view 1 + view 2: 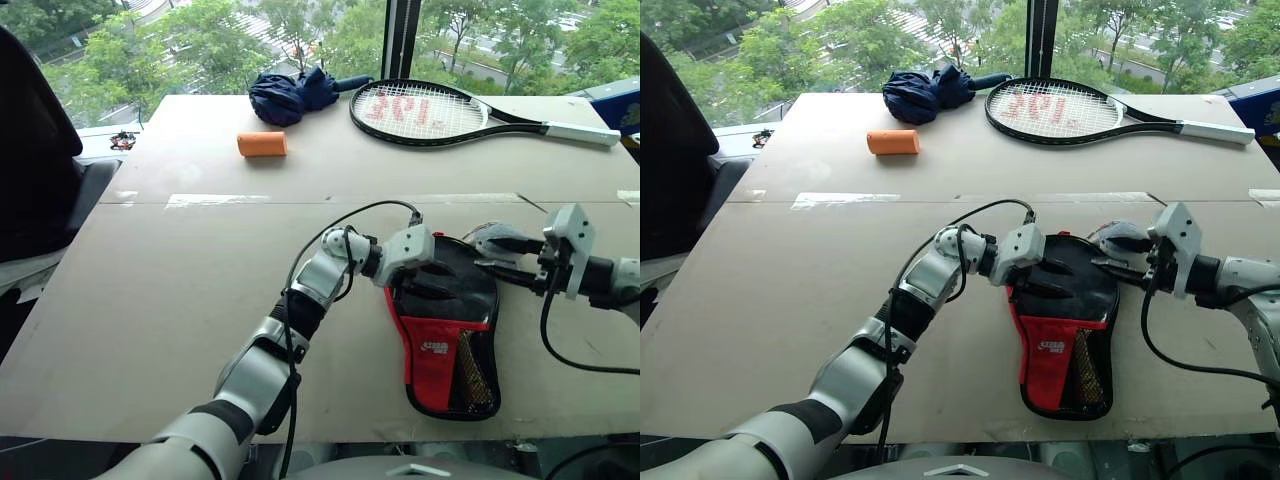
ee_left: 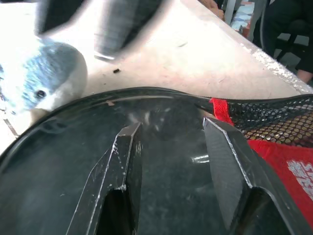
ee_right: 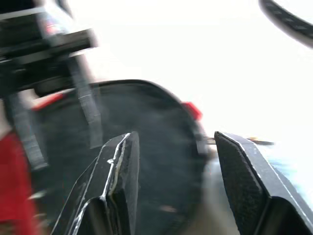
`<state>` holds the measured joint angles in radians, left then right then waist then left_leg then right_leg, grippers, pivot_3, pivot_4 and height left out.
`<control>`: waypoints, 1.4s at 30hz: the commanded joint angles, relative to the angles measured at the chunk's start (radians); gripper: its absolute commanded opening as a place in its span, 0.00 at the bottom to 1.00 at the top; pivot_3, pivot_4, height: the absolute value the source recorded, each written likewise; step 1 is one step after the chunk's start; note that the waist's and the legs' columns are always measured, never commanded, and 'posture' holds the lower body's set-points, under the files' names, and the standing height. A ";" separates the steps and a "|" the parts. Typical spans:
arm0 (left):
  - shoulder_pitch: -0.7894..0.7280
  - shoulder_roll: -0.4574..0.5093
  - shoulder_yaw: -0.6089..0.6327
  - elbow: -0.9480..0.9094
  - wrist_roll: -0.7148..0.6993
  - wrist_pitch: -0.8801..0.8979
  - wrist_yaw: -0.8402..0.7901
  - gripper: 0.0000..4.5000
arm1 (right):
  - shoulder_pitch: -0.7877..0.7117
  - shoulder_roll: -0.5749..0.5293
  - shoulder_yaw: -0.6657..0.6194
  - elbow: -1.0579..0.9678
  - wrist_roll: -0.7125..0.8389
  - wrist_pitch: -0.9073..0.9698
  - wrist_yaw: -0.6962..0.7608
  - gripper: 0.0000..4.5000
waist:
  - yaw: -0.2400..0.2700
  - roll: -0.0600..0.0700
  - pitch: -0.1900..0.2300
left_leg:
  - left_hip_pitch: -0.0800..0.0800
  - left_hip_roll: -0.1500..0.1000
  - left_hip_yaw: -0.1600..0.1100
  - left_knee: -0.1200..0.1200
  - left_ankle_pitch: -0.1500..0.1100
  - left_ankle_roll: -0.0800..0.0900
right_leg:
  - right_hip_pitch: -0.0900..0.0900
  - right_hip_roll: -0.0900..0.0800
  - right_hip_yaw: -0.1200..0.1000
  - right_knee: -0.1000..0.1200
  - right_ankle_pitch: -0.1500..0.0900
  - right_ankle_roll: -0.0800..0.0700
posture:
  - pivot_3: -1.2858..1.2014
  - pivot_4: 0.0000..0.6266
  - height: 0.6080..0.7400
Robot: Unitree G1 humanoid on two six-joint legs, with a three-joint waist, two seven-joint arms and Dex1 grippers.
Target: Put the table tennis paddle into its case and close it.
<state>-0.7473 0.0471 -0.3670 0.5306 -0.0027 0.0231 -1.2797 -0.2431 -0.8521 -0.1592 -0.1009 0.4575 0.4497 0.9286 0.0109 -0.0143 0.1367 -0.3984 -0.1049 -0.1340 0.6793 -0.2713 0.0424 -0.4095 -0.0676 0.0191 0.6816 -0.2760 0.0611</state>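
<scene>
Paddle (image 1: 452, 282) and case (image 1: 447, 350) lie together near the front right of the table (image 1: 180, 290): the round black cover sits at the far end of the pouch, with the red logo panel and mesh pocket nearer the robot, so the bat looks already seated and the flap and zip seem to be what remains. Whether the zip is partly run cannot be told. The left gripper (image 1: 428, 283) hangs over the black cover with its 2 fingers spread and empty; in the left wrist view they frame the glossy cover without clearly touching it. The right gripper (image 1: 508, 256) reaches in from the right at the far edge of the case, beside the fuzzy grey-blue ball charm (image 1: 490, 236), its fingers also apart and holding nothing. To do this step well, the left gripper should probably press the case flat so it cannot slide, while the right takes the charm or zip pull and draws it steadily along the curved rim. Pulling without a steadying hand would likely drag the whole pouch across the smooth board.
</scene>
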 commanded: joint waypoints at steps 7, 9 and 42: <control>0.033 -0.001 -0.121 0.058 0.089 0.045 0.063 0.43 | -0.283 -0.048 0.210 0.349 -0.229 -0.008 0.100 0.54 | 0.006 0.002 0.000 | -0.001 0.000 0.002 0.000 0.000 0.000 | -0.001 0.000 0.001 -0.001 0.000 0.000 | 0.52 0.24 1.00; 0.034 0.002 -0.136 0.072 0.100 0.057 0.069 0.43 | -0.302 -0.081 0.255 0.361 -0.234 0.072 0.174 0.54 | 0.006 0.002 0.000 | -0.001 0.000 0.001 0.000 0.000 0.000 | 0.000 -0.001 0.000 -0.002 0.000 0.000 | 0.52 0.24 1.00; 0.072 0.057 -0.266 0.113 0.190 0.058 0.160 0.44 | 0.517 -0.365 -0.371 -0.165 0.093 0.524 0.443 0.00 | 0.047 0.007 -0.009 | 0.002 -0.001 -0.001 0.002 -0.003 0.005 | 0.007 -0.003 -0.003 -0.004 0.000 0.001 | 0.52 0.24 1.00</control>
<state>-0.7337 0.0470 -0.5640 0.5279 0.0928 -0.0075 -1.1221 0.2236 -1.1871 -0.4366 -0.2042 0.5324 0.9524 1.3145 0.0578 -0.0078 0.1277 -0.3956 -0.1056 -0.1352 0.6817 -0.2764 0.0506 -0.4019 -0.0704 0.0156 0.6765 -0.2761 0.0617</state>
